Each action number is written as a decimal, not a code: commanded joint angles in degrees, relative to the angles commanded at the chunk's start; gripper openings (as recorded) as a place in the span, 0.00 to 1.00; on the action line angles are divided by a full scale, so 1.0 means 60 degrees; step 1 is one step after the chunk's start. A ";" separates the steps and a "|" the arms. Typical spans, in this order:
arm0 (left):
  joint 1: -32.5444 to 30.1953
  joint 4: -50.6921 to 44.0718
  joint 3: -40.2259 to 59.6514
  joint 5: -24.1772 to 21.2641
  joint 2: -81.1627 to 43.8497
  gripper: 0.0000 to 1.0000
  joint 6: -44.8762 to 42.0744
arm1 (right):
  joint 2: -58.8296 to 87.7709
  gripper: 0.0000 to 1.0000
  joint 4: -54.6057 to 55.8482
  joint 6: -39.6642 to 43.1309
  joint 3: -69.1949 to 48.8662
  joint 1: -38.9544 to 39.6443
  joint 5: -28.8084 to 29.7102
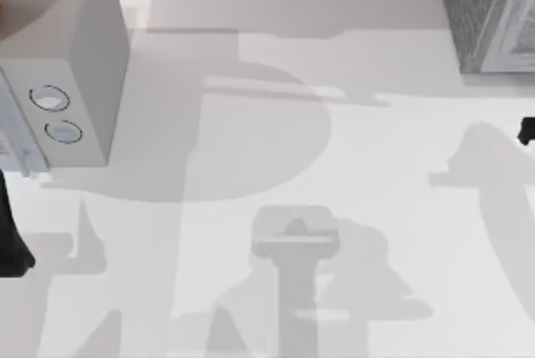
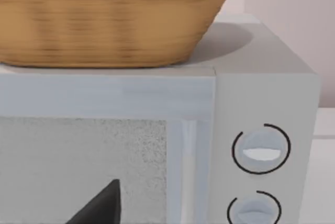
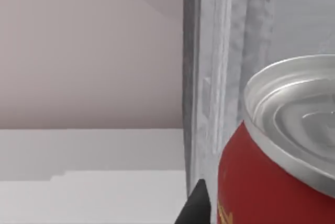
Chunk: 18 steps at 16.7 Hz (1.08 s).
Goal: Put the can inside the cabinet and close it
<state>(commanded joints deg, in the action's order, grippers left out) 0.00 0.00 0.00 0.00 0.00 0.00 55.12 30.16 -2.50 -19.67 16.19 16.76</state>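
The can (image 3: 277, 182), red with a silver top, looms very close in the right wrist view, right beside a black part of my right gripper (image 3: 198, 207). Whether it is gripped I cannot tell. Just behind the can rises the pale framed front edge of the cabinet (image 3: 220, 77). From above, the cabinet (image 1: 489, 15) stands at the table's far right corner, and a black bit of my right arm (image 1: 527, 130) pokes in at the right edge, in front of it. My left gripper (image 2: 102, 207) hangs before the white box, its arm (image 1: 12, 245) at the left edge.
A smooth white box with two round dials (image 1: 58, 82) stands at the far left. A woven basket (image 2: 110, 20) sits on top of it. Bare white tabletop (image 1: 276, 166) stretches between the box and the cabinet.
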 joint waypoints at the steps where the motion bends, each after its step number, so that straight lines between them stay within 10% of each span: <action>1: 0.0000 0.0000 0.0000 0.0000 0.0000 1.00 0.0000 | -0.0989 0.00 -0.0368 0.0026 0.0234 -0.0187 -0.0198; 9: 0.0000 0.0000 0.0000 0.0000 0.0000 1.00 0.0000 | -0.7874 0.00 -0.3908 0.0291 0.2392 -0.1962 -0.2024; 18: 0.0000 0.0000 0.0000 0.0000 0.0000 1.00 0.0000 | -0.9145 0.00 -0.5010 0.0398 0.3264 -0.2670 -0.2778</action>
<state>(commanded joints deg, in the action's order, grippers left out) 0.00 0.00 0.00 0.00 0.00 0.00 0.25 0.10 -0.12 -0.08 0.17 0.09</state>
